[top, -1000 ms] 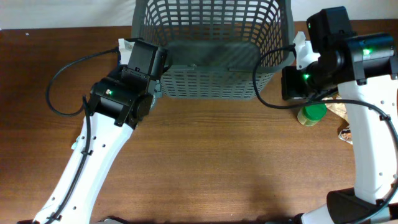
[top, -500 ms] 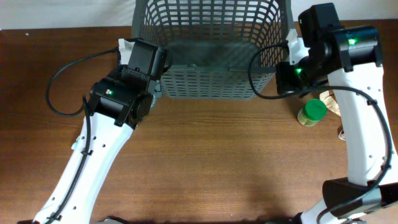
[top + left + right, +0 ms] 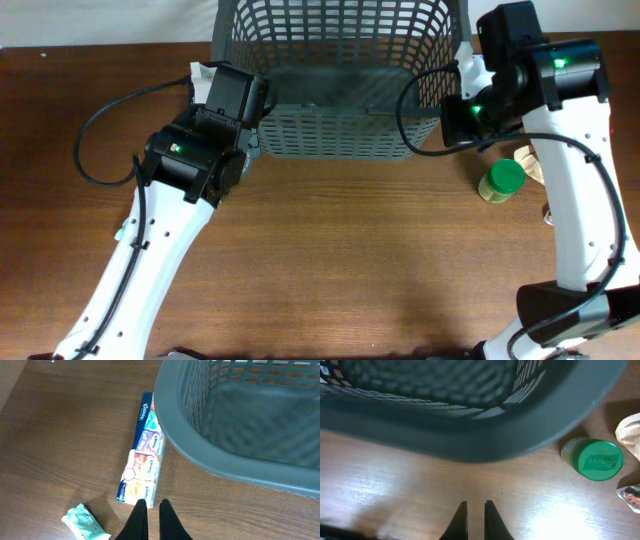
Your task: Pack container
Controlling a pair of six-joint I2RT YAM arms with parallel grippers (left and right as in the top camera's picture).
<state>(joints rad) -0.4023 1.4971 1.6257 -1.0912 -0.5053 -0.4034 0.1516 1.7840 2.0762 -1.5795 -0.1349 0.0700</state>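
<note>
Basket (image 3: 340, 130) looks stiff, light, bulky; take the thick rim ahead of fingers. Left gripper (image 3: 150, 506), right gripper (image 3: 475, 506): closed, empty.

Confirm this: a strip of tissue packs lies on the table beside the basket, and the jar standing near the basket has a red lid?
Not quite: the lid on the jar is green, not red, as the right wrist view shows. The jar does stand near the basket, and the strip of tissue packs lies on the table beside it.
</note>
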